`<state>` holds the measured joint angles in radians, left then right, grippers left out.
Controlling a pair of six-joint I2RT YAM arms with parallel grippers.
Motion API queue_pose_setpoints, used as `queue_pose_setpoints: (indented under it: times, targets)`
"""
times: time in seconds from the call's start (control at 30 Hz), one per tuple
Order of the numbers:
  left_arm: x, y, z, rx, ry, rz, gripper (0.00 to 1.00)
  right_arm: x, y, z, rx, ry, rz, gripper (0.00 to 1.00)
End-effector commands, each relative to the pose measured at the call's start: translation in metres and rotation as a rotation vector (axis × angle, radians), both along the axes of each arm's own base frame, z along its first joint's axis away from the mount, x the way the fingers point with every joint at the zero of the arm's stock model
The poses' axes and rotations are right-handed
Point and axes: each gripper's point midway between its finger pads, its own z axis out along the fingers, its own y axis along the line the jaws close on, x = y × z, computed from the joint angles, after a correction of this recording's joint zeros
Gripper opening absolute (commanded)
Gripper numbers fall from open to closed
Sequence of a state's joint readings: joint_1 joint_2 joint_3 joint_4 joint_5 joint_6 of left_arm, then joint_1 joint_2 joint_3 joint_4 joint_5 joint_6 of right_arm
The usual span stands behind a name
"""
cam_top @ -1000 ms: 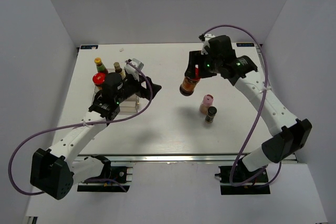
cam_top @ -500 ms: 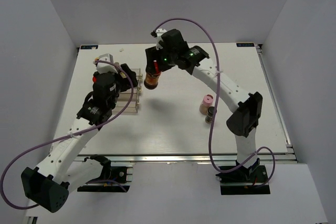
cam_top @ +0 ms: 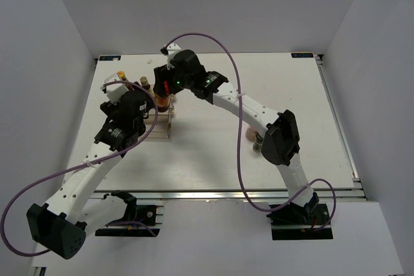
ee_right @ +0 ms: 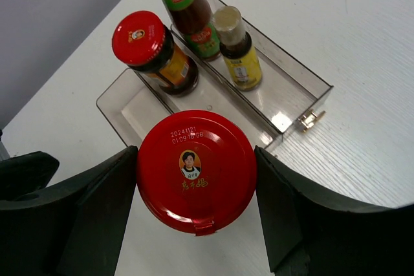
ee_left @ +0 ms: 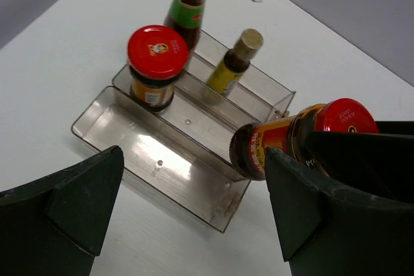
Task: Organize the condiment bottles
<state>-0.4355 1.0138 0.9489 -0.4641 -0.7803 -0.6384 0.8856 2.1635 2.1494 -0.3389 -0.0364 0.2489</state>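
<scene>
Right wrist view: my right jaws pinch a squat jar [ee_right: 196, 171] by its sides, glossy red lid up, held above the near end of the clear plastic rack [ee_right: 291, 79], I judge so it can drop in beside its twin jar [ee_right: 155, 50]. Behind, on the top step, stand a green-labelled bottle [ee_right: 191, 14] and a slim yellowish bottle [ee_right: 239, 56]. My left jaws hang spread wide, empty, near the rack.

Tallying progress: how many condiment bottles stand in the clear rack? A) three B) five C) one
A: one red-lidded jar, the yellow-capped bottle and the slim yellowish bottle stand in the rack; the second red-lidded jar sits in the right gripper's jaws.
</scene>
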Motion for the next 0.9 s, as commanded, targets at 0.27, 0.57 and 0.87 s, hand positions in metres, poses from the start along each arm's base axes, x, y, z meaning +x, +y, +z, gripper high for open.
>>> queue_pose_setpoints:
  times: [0.27, 0.57, 0.87]
  targets:
    - [-0.012, 0.035, 0.008, 0.005, -0.036, 0.124, 0.98, 0.024, 0.050, 0.078, 0.301, -0.228, -0.010, 0.00]
    - [-0.010, 0.039, 0.002, 0.003, -0.029, 0.129, 0.98, 0.034, 0.067, 0.044, 0.270, -0.249, -0.028, 0.00]
    - [-0.009, 0.038, -0.001, 0.001, -0.023, 0.122, 0.98, 0.035, 0.083, 0.041, 0.322, -0.288, -0.014, 0.00]
